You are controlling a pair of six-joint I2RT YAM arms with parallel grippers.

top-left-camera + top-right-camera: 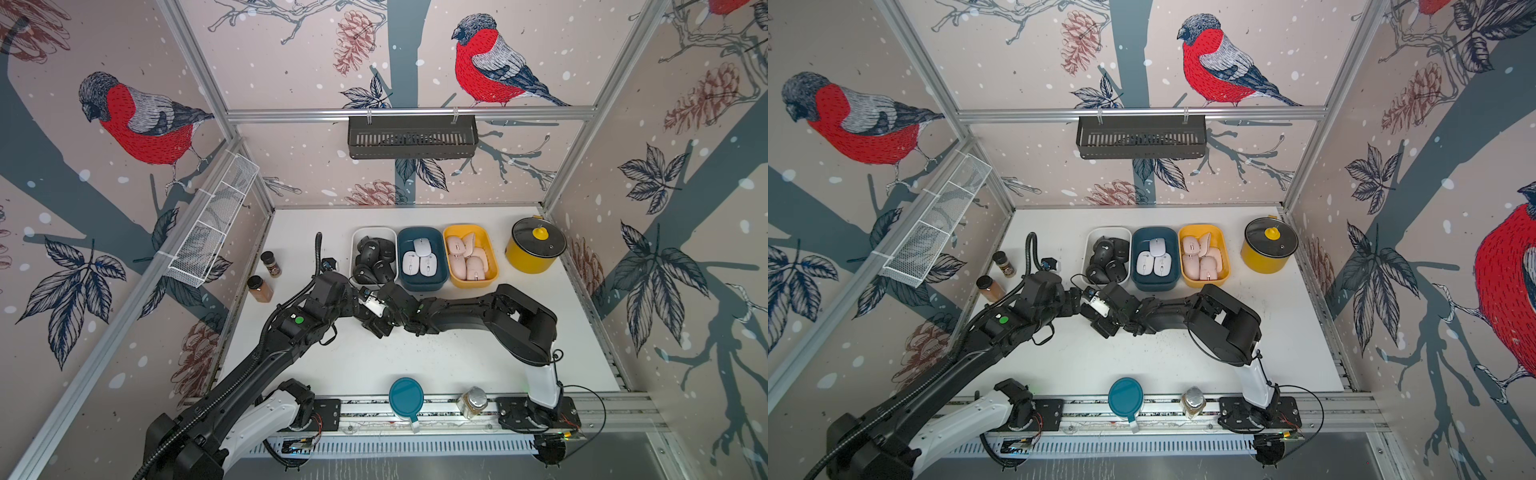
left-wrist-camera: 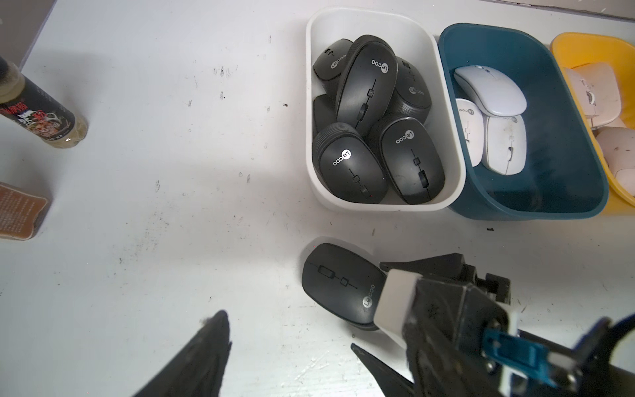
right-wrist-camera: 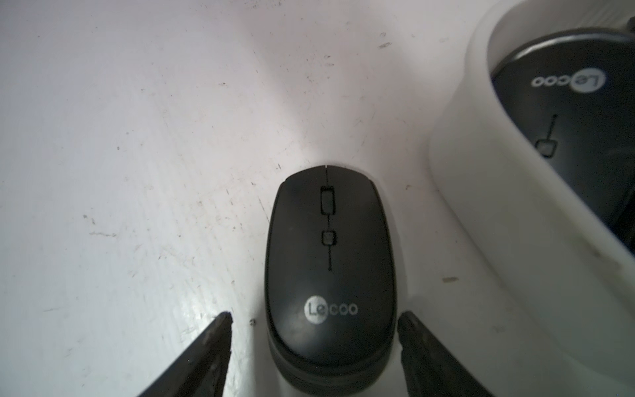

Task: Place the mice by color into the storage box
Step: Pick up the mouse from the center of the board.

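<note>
The black mouse (image 3: 330, 268) lies on the table (image 3: 137, 172) just beside the white bin (image 3: 464, 178). It sits ungripped between the spread fingers of the right claw (image 3: 314, 318). Neither top view shows all of it. The left claw (image 2: 288, 330) hangs open and empty. The white bin holds six black mice (image 2: 364, 82), and the blue bin (image 2: 567, 154) holds three white mice (image 2: 491, 89).

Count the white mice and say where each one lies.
3, all in the blue bin: one white mouse at the far end, two side by side nearer the arms. More could lie hidden beneath them.
</note>
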